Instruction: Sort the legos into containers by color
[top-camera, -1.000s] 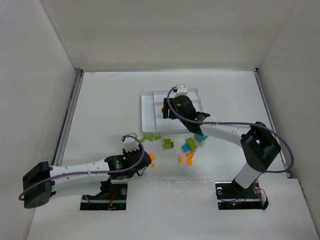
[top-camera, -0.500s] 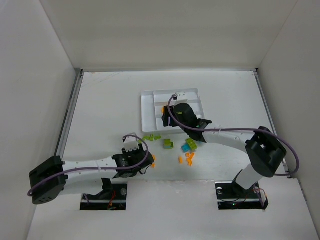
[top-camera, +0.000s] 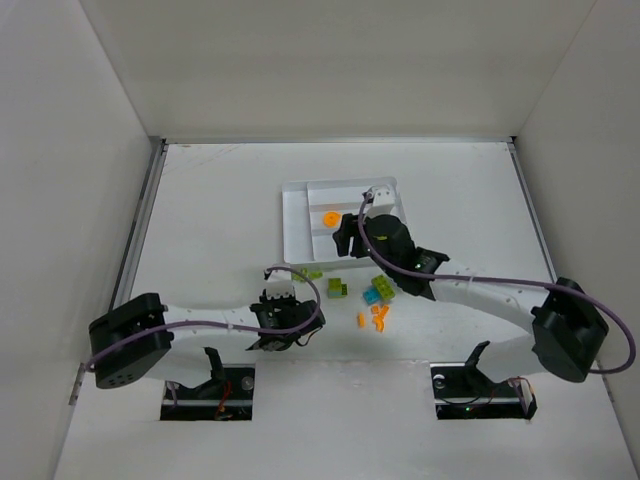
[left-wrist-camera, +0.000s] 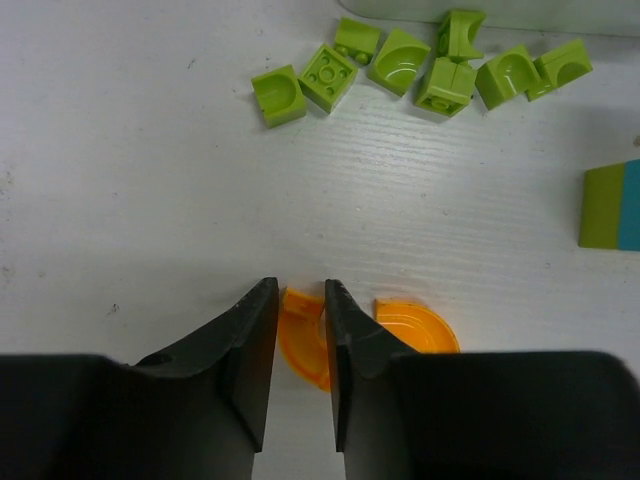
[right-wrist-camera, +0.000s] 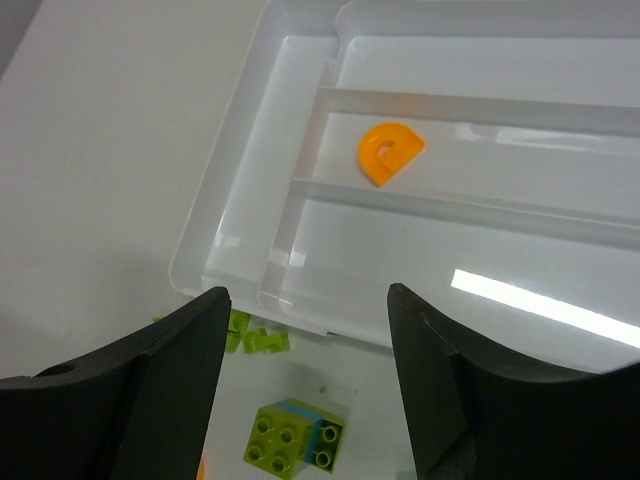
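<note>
White table (top-camera: 220, 220). Left gripper (left-wrist-camera: 300, 300) jaws narrow, pinching orange lego (left-wrist-camera: 305, 345). Second orange lego (left-wrist-camera: 420, 325) just beside at 3 o'clock, green legos (left-wrist-camera: 420, 70) at 12 o'clock. Right gripper (right-wrist-camera: 305, 330) jaws wide, empty, above near edge of tray (right-wrist-camera: 250, 200). Orange half-round (right-wrist-camera: 388, 152) in long compartment between two dividers, at 12 o'clock.

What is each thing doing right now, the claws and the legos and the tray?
left gripper, pinching an orange lego on the table.
right gripper, open, empty, above the tray's edge.
tray, holds one orange rounded lego, lying flat.
lime green legos, loose on the table, unsorted.
green-and-teal brick, outside the tray.
</note>
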